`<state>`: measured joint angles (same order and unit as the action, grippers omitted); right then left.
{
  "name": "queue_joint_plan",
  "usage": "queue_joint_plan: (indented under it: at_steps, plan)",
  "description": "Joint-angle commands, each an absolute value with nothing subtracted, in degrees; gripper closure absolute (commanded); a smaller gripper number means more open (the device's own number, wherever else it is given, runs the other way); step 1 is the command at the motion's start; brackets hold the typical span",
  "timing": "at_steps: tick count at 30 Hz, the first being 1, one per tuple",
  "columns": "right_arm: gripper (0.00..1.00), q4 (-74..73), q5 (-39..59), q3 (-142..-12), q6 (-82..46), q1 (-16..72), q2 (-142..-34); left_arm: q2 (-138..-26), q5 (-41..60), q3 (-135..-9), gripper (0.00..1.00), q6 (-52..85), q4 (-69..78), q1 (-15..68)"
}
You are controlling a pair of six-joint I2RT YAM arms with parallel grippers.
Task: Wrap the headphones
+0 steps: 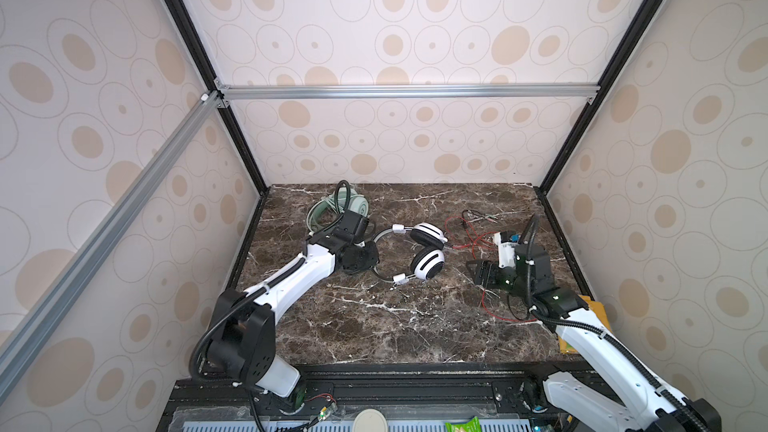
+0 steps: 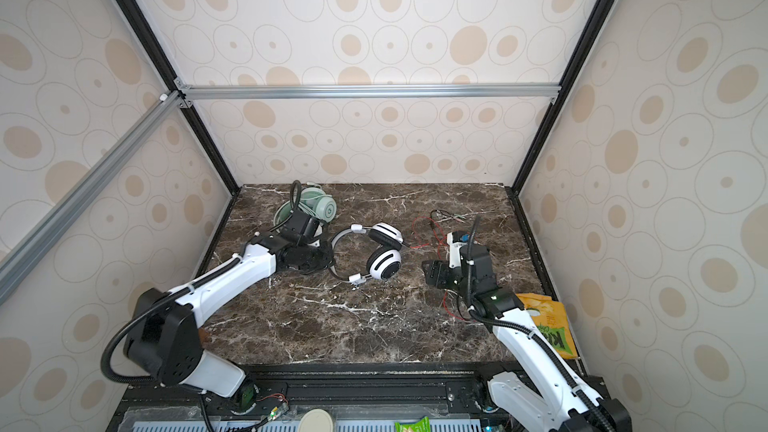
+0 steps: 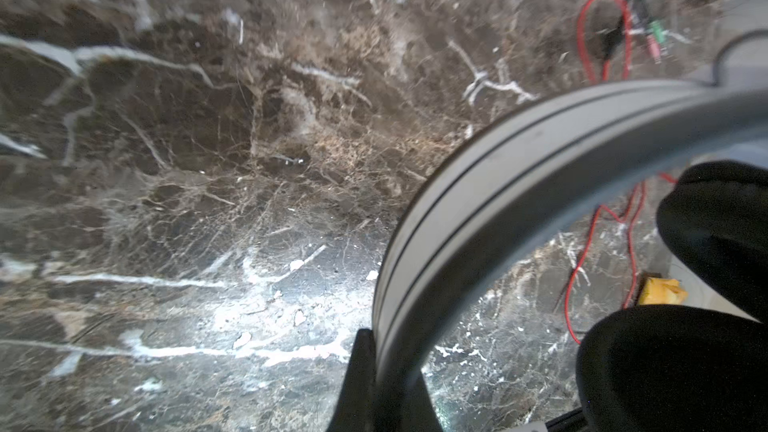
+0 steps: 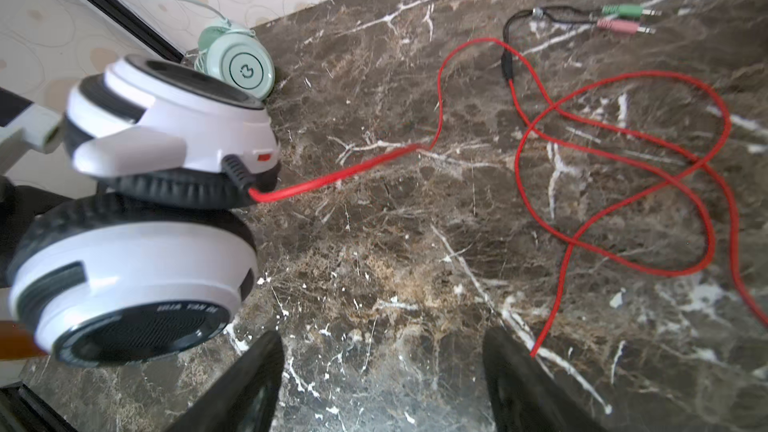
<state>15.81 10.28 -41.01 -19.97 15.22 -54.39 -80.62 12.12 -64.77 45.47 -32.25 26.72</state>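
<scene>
Right claw (image 1: 480, 272) hangs wide open and empty at the near right of the surface (image 1: 374, 326). The thin red cable (image 4: 340, 171) is sprawled in limp loops just beside and beyond it, and it looks light and floppy, probably best pinched close to the earcup (image 4: 174, 130). Mid-surface, the left claw (image 3: 386, 367) is clamped shut on the stiff, smooth metal headband (image 3: 478, 201) of the white-and-black headset (image 1: 424, 251), a firm but likely slippery handle, while the mint-green headset (image 1: 357, 203) lies far left, behind that claw.
</scene>
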Motion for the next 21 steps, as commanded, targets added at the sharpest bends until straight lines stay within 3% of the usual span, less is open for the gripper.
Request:
queue_joint_plan:
  at_steps: [1,7,11,14,21]
  plan:
    - [0.22,20.96,10.38,-45.43,-16.0,13.09,-54.83,-70.8,8.3,-64.12,1.0,46.34,-29.95,25.72]
    - [0.26,11.73,14.65,-44.09,-12.74,12.3,-54.9,-61.04,2.48,-59.34,1.0,48.8,-25.79,21.43]
    - [0.3,-7.79,23.27,-35.73,-10.64,12.3,-56.0,-55.33,6.36,-57.26,1.0,45.4,-17.39,18.93]
    - [0.32,-20.63,23.86,-30.7,-9.39,12.57,-58.76,-53.75,5.78,-59.65,1.0,44.39,-16.95,18.2]
    - [0.24,-27.52,26.27,-33.01,-0.24,12.99,-71.67,-54.05,2.44,-67.53,1.0,44.35,-22.12,17.14]
